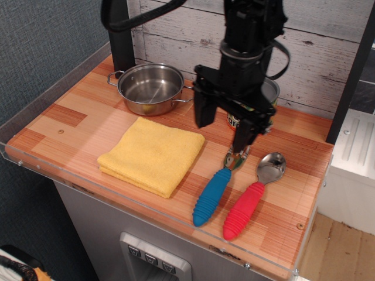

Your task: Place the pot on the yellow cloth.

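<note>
One round shiny steel pot beside thick square yellow cloth

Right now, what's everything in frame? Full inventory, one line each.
pot: 1, shiny steel, two loop handles, back left of table, empty of the gripper, just behind the cloth
yellow cloth: 1, yellow, folded square, front left-centre of table
tin can: 1, printed label, back centre-right, mostly hidden behind the gripper
fork: 1, blue ribbed handle, metal head, front centre, right of the cloth
spoon: 1, red ribbed handle, metal bowl, beside the fork on its right
table: 1, wood-pattern top with a clear edge guard
plank wall: 1, whitewashed, behind the table
gripper: 1, black, open, holding nothing, above the table between the pot and the fork
</note>
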### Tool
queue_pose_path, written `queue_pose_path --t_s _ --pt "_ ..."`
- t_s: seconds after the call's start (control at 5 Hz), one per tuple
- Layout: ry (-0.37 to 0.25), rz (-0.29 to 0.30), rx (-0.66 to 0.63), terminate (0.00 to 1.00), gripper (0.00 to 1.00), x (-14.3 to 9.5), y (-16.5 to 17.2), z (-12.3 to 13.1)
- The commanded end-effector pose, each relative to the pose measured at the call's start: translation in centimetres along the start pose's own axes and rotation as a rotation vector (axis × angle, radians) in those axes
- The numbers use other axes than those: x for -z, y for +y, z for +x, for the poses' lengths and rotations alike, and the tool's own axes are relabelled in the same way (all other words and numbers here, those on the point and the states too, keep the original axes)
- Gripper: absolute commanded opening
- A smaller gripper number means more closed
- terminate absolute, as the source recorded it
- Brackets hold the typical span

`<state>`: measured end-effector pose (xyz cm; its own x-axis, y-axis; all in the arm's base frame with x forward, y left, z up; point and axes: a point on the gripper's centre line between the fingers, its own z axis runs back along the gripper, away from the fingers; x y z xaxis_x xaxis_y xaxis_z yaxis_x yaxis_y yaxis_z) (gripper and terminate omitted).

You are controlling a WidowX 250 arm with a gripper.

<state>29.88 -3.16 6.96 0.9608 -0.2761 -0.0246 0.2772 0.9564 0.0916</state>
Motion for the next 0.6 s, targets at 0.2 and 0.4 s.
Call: queue_pose_path --t_s 0.2,0.4 --pt "0.02 0.125 0.134 0.0 1.0 0.2 7.4 0.0" --pt "0.014 0.133 0.179 0.0 1.0 0.8 9.7 0.6"
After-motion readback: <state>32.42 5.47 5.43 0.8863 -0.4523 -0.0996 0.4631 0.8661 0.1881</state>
